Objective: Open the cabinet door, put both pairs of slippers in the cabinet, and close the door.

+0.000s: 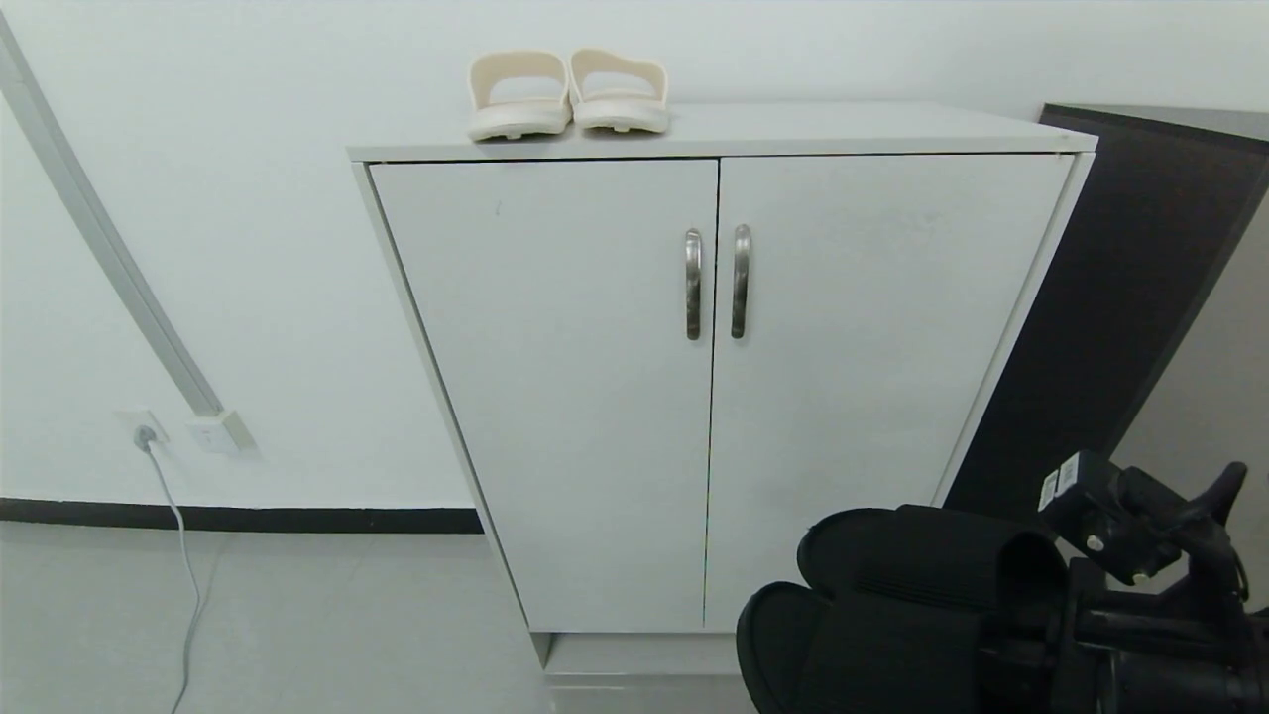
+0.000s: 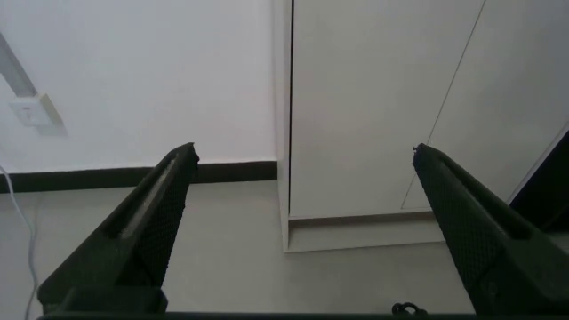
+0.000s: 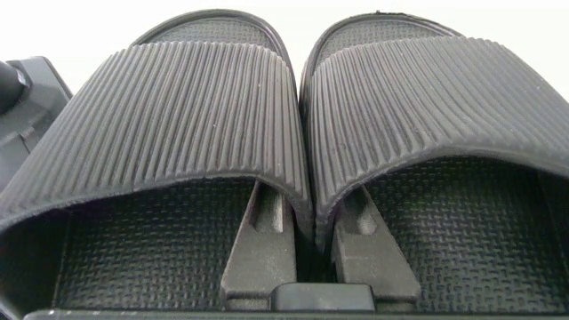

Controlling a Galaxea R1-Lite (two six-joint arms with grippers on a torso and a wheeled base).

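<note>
Cabinet shut; one pair on top, one pair in the right gripper.

White cabinet point(image 1: 555, 397): both doors closed, the two metal handles point(image 1: 692, 285) side by side at the centre seam. Cream slippers point(image 1: 568, 94) sit paired on the cabinet top, toward its left end. Black slippers point(image 1: 892, 595) are off the floor at near right, in front of the right door. The right gripper point(image 3: 309, 200) has one finger inside each shoe, pinching the adjoining walls. Left gripper point(image 2: 304, 151) is spread wide and holds nothing, facing the cabinet's lower left corner.
</note>
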